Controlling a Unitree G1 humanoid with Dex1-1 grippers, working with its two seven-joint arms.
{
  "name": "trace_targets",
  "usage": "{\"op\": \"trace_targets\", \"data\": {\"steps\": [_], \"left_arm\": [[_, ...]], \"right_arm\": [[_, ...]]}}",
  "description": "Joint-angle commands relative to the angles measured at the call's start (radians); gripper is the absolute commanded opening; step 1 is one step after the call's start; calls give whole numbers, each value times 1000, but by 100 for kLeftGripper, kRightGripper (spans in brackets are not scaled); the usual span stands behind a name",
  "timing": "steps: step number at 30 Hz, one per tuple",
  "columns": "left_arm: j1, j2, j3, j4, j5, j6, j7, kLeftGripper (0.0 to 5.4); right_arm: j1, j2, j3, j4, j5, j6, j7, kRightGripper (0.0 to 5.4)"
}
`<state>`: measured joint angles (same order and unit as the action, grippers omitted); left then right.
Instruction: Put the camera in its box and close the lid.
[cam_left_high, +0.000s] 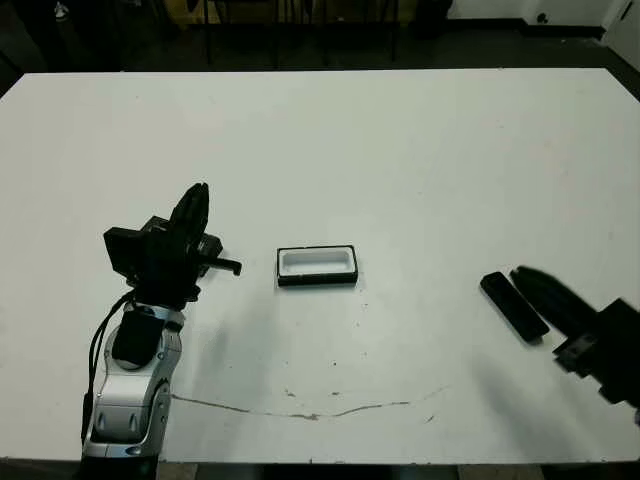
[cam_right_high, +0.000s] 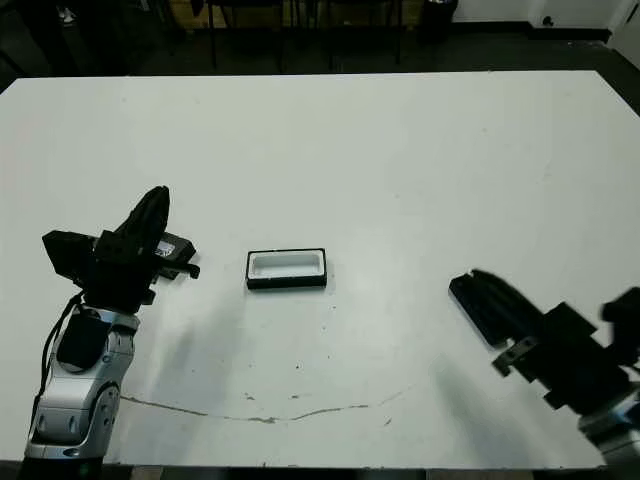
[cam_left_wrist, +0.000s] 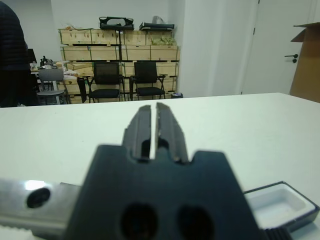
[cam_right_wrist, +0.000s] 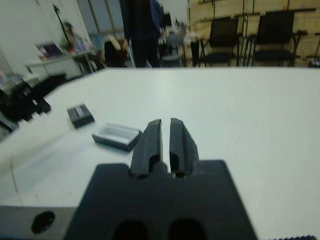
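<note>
Lying just beside right tool (cam_left_high: 535, 285), camera (cam_left_high: 513, 306), box (cam_left_high: 317, 266) well apart

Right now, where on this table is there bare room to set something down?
The whole far half of the table beyond the box is bare. So is the stretch between the box and the camera. Near the front edge, a thin dark scratch is all that marks it. It is crowded by the left claw, with the lid beside it, and round the right claw.

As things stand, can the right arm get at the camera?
Probably yes. The camera lies flat on the table just beside the right end effector, nothing between them. The box sits well away, nearer the left arm.
</note>
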<state>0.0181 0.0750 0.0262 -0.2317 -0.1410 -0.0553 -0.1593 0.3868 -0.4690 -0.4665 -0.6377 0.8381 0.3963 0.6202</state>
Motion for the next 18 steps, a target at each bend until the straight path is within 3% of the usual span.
{"op": "trace_targets", "data": {"steps": [1,7,11,18], "left_arm": [[9,8,4,16,3,5,-3,0],[13,9,3,11,5,11,-2,0],[15,9,4,9,-4,15,-5,0],[17,7,4,10,-12,19,-6,0]], "right_arm": [[-19,-20,-26,-10,-27,-7,-48,24],[-61,-69,39,43,-197,55,-176,119],[-99,-89,108,162,-282,32,-131,189],[-173,-92,193,435,-322,-54,65,312]]}}
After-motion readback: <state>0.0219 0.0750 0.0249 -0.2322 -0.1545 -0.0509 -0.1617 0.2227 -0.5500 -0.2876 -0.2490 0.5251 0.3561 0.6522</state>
